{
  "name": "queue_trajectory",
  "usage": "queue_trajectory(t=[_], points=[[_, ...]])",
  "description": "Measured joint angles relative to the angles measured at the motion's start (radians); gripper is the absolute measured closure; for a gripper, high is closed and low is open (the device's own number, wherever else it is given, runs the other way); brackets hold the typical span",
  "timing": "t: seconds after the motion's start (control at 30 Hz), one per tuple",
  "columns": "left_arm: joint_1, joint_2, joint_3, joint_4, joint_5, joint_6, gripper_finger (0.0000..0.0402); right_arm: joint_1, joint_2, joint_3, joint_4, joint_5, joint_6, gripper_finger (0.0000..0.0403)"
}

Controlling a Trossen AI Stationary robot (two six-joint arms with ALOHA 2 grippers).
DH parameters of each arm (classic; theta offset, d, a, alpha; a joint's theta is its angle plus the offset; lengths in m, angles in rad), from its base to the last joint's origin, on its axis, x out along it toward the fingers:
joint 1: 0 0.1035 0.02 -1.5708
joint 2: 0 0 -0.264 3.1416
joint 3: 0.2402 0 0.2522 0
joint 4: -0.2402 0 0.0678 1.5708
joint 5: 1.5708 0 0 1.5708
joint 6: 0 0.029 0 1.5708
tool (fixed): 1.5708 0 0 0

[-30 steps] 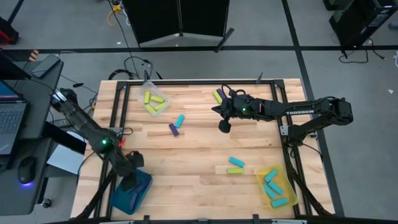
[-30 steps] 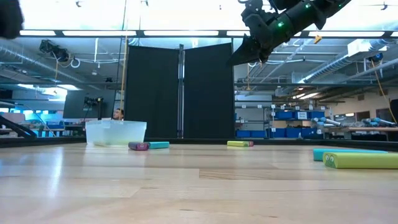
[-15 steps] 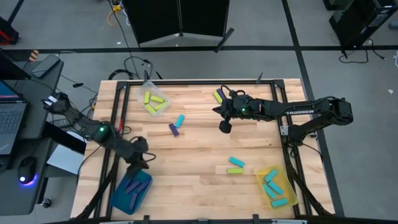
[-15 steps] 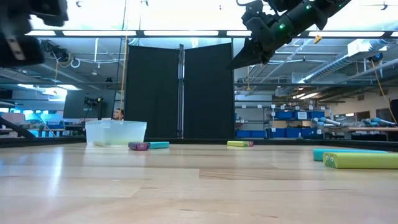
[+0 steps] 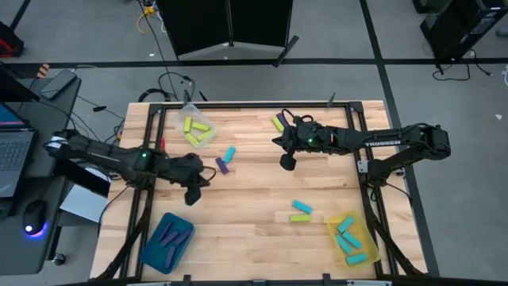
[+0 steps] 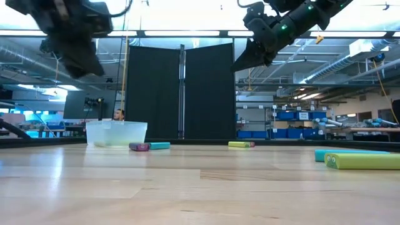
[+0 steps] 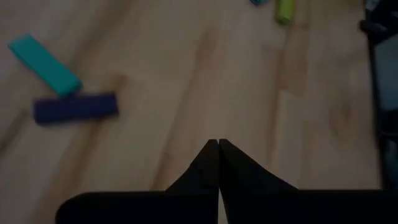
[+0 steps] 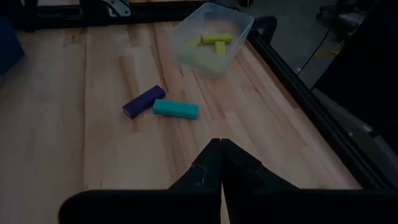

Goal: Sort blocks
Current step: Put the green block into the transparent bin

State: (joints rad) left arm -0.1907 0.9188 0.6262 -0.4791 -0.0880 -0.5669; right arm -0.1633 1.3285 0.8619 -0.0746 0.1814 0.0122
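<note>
High view: the left claw [image 5: 192, 184], pinched closed on nothing, hangs just beside the purple block [image 5: 222, 165], likely because that block is next for sorting. A cyan block [image 5: 229, 153] lies touching the purple one on the surface [image 5: 254, 191]. The right claw [image 5: 286, 153], closed and empty, waits beyond them.

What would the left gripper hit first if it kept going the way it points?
Probably bare table: the shut left gripper aims beside the purple block and cyan block, though depth is unclear.
</note>
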Motion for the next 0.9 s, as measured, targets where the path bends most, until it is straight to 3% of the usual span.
queue_trajectory(t=[0.33,0.6,0.9], points=[[0.165,0.187,0.0,0.205,-0.019,0.171,0.0394,-0.001,0.068,0.0,-0.026,0.0,0.076,0.0387],[0.249,0.335,0.0,0.377,-0.019,0.172,0.039,-0.013,0.176,-0.001,-0.07,0.0,0.165,0.0375],[0.303,0.46,0.0,0.564,-0.022,0.224,0.039,-0.062,0.185,-0.001,-0.163,0.011,0.306,0.0349]])
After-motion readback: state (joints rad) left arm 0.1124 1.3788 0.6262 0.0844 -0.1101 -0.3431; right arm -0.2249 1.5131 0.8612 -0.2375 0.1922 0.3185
